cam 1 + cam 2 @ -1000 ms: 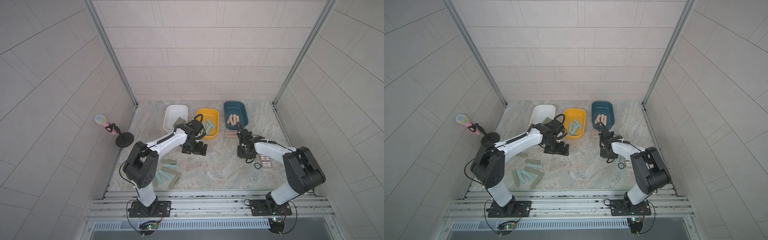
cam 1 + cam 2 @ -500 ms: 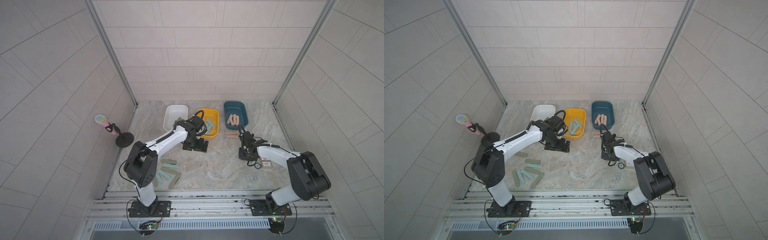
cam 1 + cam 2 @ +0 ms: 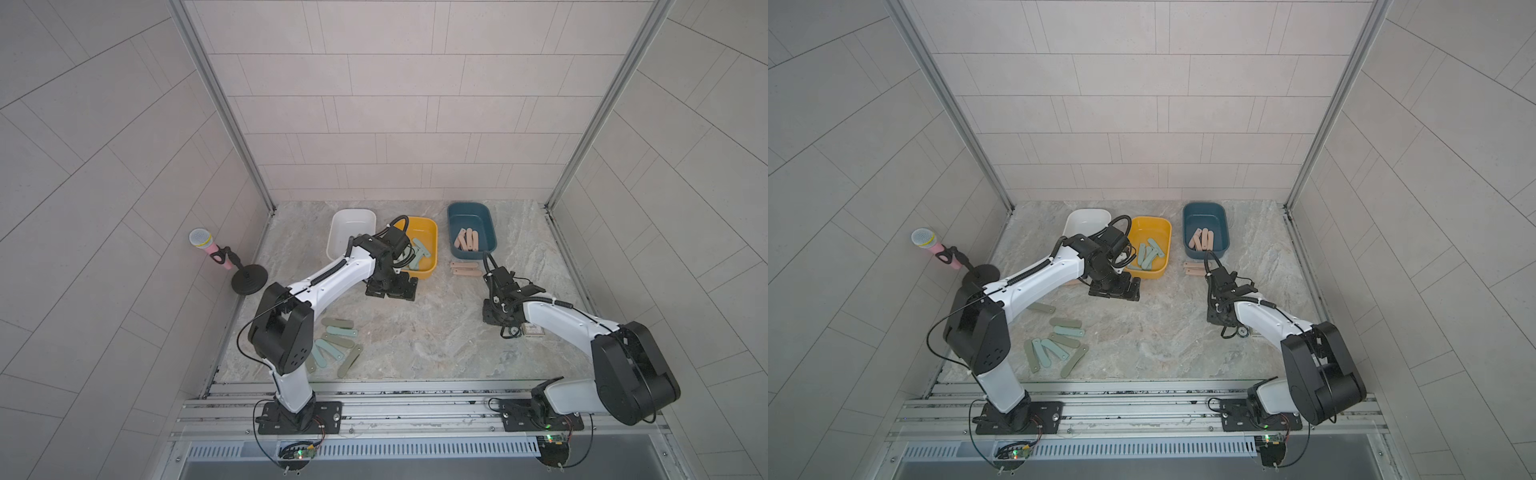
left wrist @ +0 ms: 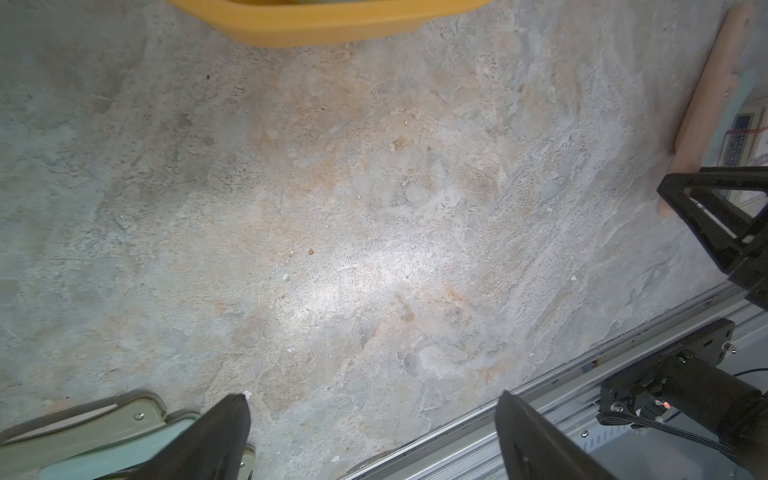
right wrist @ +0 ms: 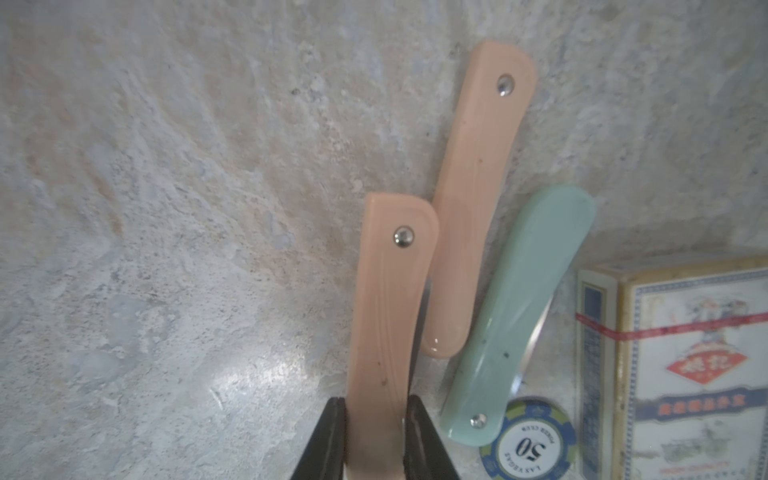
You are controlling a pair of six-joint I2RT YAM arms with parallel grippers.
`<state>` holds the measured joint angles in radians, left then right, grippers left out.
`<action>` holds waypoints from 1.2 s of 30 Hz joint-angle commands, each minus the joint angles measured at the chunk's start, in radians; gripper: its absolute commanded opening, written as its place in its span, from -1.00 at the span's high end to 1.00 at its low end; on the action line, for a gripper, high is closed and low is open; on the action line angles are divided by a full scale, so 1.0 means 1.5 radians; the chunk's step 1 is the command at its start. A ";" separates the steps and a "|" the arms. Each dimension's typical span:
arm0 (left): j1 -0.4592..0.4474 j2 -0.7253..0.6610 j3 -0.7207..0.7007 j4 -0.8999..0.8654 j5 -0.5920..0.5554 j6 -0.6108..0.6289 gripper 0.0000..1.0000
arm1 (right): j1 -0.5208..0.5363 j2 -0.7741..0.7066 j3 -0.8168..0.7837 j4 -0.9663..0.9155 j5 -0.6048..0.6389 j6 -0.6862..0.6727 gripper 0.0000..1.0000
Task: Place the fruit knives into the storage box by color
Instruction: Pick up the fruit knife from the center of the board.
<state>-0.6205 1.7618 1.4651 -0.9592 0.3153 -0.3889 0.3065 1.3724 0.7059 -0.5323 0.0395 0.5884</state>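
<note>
**Sorting fruit knives by color.** A peach-pink fruit knife [image 5: 386, 316] is clamped between the jaws of the right gripper [image 5: 376, 419], with its rivet end pointing away from the wrist. Just beside it on the marbled table [image 5: 166, 208] lie a second peach-pink knife [image 5: 473, 199] and a teal knife [image 5: 519, 311]. The teal knife touches a poker chip [image 5: 528, 442] next to a card box [image 5: 681, 365]. In a top view, the blue box [image 3: 469, 220] holds peach-pink knives and the yellow box [image 3: 422, 272] holds teal ones, while the white box [image 3: 351, 232] stands alongside. The left gripper [image 4: 372, 399], jaws spread and empty, is above bare table near the yellow box. Loose green and teal knives [image 3: 341, 332] lie near the left arm's base.
</note>
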 commanded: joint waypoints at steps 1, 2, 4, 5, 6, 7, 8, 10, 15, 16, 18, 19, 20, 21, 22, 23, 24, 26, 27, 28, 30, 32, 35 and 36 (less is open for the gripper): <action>0.001 0.006 0.017 -0.021 0.002 -0.004 -1.00 | -0.001 -0.017 -0.008 -0.025 0.022 0.006 0.56; 0.001 0.005 0.019 -0.021 0.002 -0.004 -1.00 | -0.001 -0.018 -0.008 -0.025 0.022 0.006 0.56; 0.001 0.005 0.019 -0.022 0.002 -0.003 -1.00 | 0.000 -0.019 -0.008 -0.025 0.021 0.006 0.56; 0.001 0.004 0.018 -0.022 0.001 -0.003 -1.00 | 0.001 -0.019 -0.008 -0.025 0.020 0.007 0.56; 0.002 0.003 0.015 -0.022 0.001 -0.003 -1.00 | 0.004 -0.018 -0.007 -0.025 0.020 0.008 0.56; 0.003 0.002 0.012 -0.021 0.001 -0.003 -1.00 | 0.006 -0.018 -0.006 -0.025 0.020 0.010 0.56; 0.004 0.001 0.009 -0.019 0.003 -0.003 -1.00 | 0.010 -0.016 -0.004 -0.025 0.021 0.011 0.56; 0.007 -0.001 0.006 -0.014 0.005 -0.003 -1.00 | 0.017 -0.012 0.001 -0.025 0.022 0.014 0.56; 0.013 0.002 0.010 -0.002 0.014 -0.004 -1.00 | 0.035 -0.004 0.022 -0.041 0.026 0.017 0.56; 0.014 0.003 0.011 0.003 0.016 -0.005 -1.00 | 0.037 -0.009 0.026 -0.046 0.028 0.017 0.56; 0.015 0.007 0.016 0.009 0.017 -0.005 -1.00 | 0.037 -0.019 0.037 -0.060 0.030 0.014 0.56; 0.016 0.011 0.022 0.009 0.014 -0.006 -1.00 | 0.038 -0.025 0.045 -0.068 0.032 0.013 0.56; 0.017 0.014 0.030 0.005 0.013 -0.005 -1.00 | 0.037 -0.033 0.051 -0.074 0.032 0.012 0.56; 0.018 0.018 0.037 0.001 0.013 -0.003 -1.00 | 0.038 -0.040 0.057 -0.076 0.030 0.011 0.56; 0.020 0.021 0.044 -0.002 0.008 -0.001 -1.00 | 0.039 -0.046 0.062 -0.078 0.030 0.012 0.56; 0.023 0.022 0.046 -0.003 0.005 0.000 -1.00 | 0.039 -0.047 0.067 -0.081 0.029 0.012 0.56; 0.028 0.023 0.046 -0.002 0.008 0.000 -1.00 | 0.039 -0.047 0.073 -0.087 0.030 0.011 0.56; 0.034 0.023 0.044 0.003 0.015 0.000 -1.00 | 0.039 -0.045 0.087 -0.095 0.028 0.008 0.56; 0.036 0.022 0.042 0.006 0.017 0.000 -1.00 | 0.039 -0.046 0.092 -0.099 0.029 0.006 0.56; 0.036 0.024 0.042 0.009 0.022 0.000 -1.00 | 0.039 -0.046 0.101 -0.105 0.030 0.004 0.56; 0.037 0.028 0.045 0.012 0.026 -0.002 -1.00 | 0.039 -0.049 0.120 -0.112 0.034 0.000 0.56; 0.039 0.033 0.053 0.014 0.031 -0.005 -1.00 | 0.038 -0.047 0.146 -0.113 0.034 -0.005 0.56; 0.040 0.043 0.080 0.011 0.032 -0.011 -1.00 | 0.036 -0.020 0.202 -0.100 0.039 -0.018 0.56; 0.041 0.047 0.090 0.011 0.033 -0.012 -1.00 | 0.032 -0.004 0.229 -0.096 0.040 -0.027 0.56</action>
<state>-0.5621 1.8187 1.5497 -0.9394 0.3538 -0.3969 0.3592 1.3338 0.9779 -0.6758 0.0673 0.5755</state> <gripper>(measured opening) 0.994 0.244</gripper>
